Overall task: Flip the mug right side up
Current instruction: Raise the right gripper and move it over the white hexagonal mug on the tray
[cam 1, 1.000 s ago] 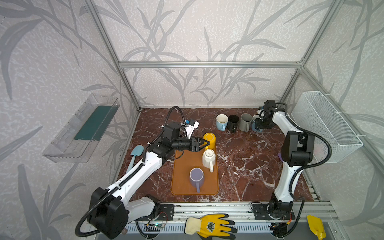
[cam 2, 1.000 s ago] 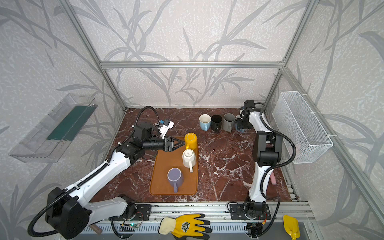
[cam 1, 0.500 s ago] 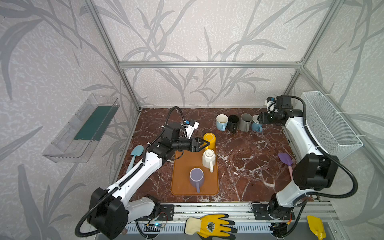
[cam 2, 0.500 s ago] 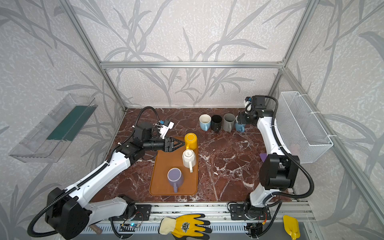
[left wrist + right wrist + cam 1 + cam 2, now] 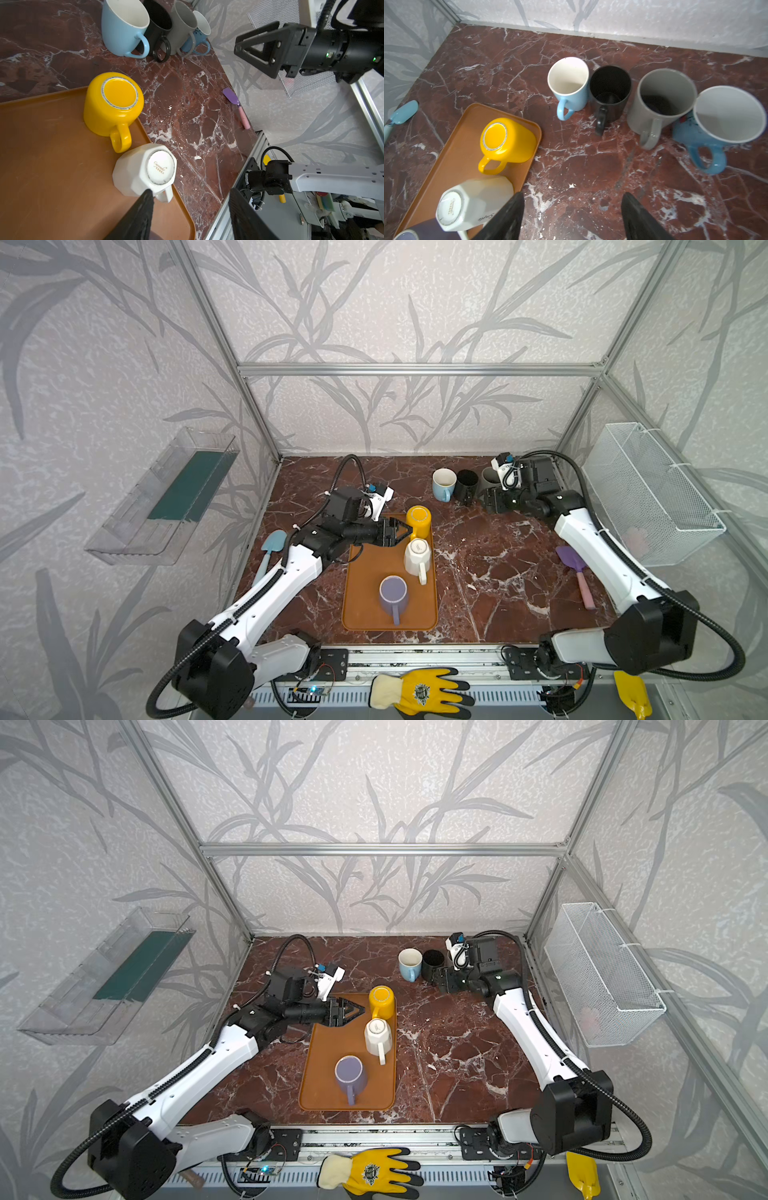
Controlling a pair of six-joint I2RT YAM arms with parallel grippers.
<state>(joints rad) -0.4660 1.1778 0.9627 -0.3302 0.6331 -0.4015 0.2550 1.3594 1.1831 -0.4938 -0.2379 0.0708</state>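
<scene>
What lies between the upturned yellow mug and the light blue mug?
Nothing but the tray rim and bare marble tabletop; the right wrist view shows it.

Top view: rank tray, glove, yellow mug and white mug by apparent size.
1. orange tray, clearly largest
2. yellow glove, though it lies nearer the camera
3. yellow mug and white mug: look about alike, not ranked

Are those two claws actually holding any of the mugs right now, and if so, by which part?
Nothing is held. The left gripper and the right gripper are both open, with nothing between their jaws.
</scene>
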